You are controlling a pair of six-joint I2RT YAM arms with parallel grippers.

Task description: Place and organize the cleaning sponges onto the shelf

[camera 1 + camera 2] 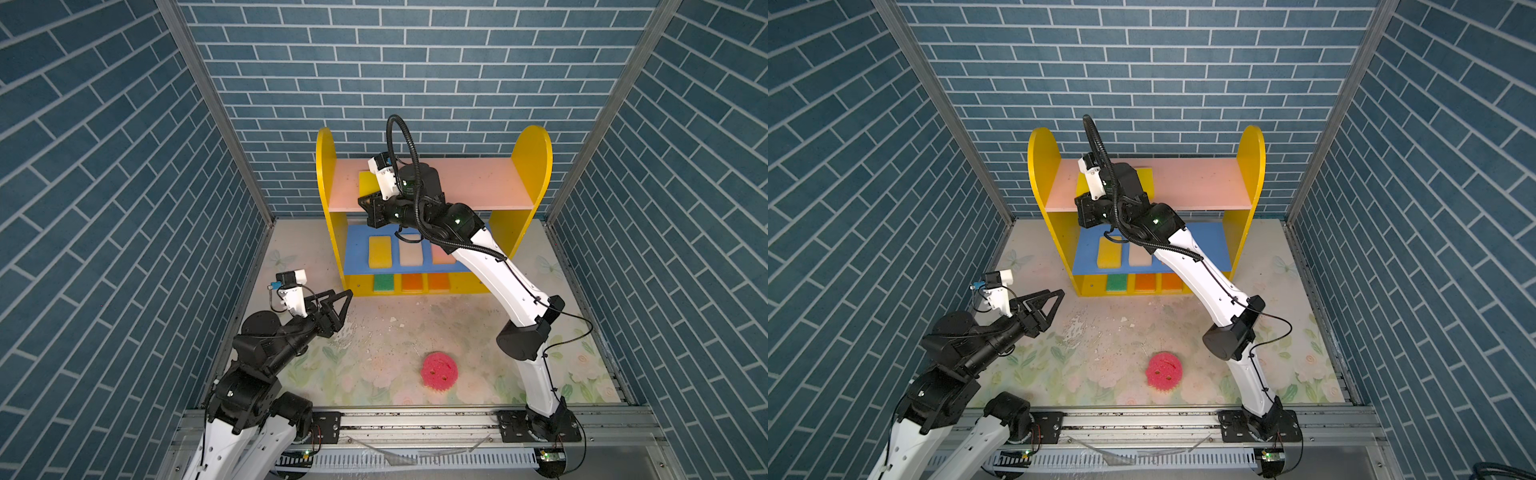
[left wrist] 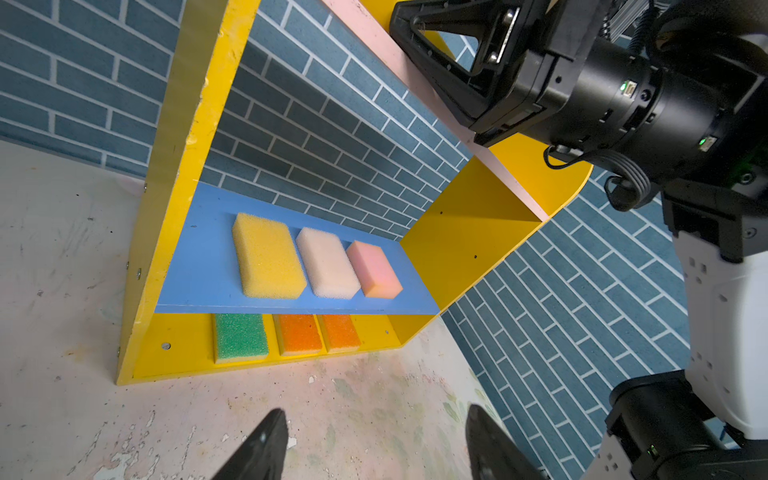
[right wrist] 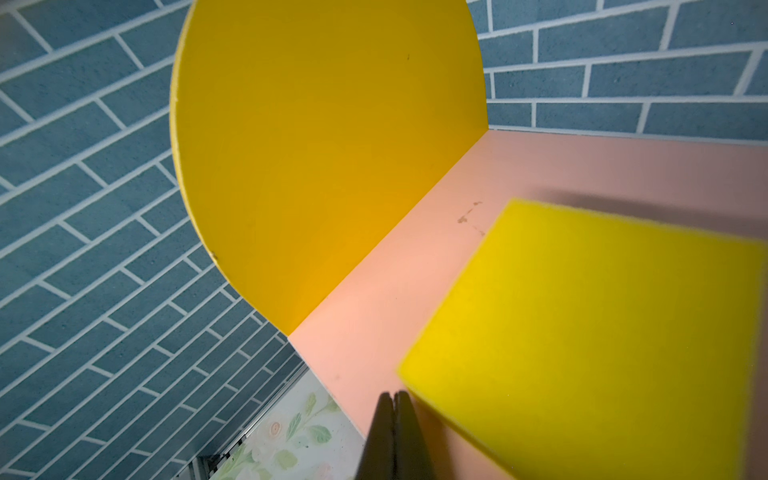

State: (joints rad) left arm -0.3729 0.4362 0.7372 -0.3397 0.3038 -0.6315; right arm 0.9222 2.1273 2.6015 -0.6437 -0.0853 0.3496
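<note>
The shelf [image 1: 528, 166] stands against the back wall. A yellow sponge [image 1: 366, 183] [image 3: 602, 332] lies on its pink upper board, half hidden by my right arm. My right gripper [image 1: 365, 203] [image 3: 394, 395] is shut and empty at that board's front edge, just beside the sponge. Yellow [image 2: 268, 255], cream [image 2: 328, 262] and pink [image 2: 376, 270] sponges sit on the blue board. Green [image 2: 241, 334] and two orange ones [image 2: 300, 332] lie on the base. A round pink smiley sponge [image 1: 438, 370] [image 1: 1163, 370] rests on the floor. My left gripper [image 1: 350, 294] [image 2: 374, 415] hovers open and empty, left of the shelf's base.
Blue brick walls close in the back and both sides. My right arm [image 1: 498, 270] stretches diagonally over the floral mat [image 1: 374, 353] and across the shelf's right half. A metal rail [image 1: 415, 419] runs along the front edge.
</note>
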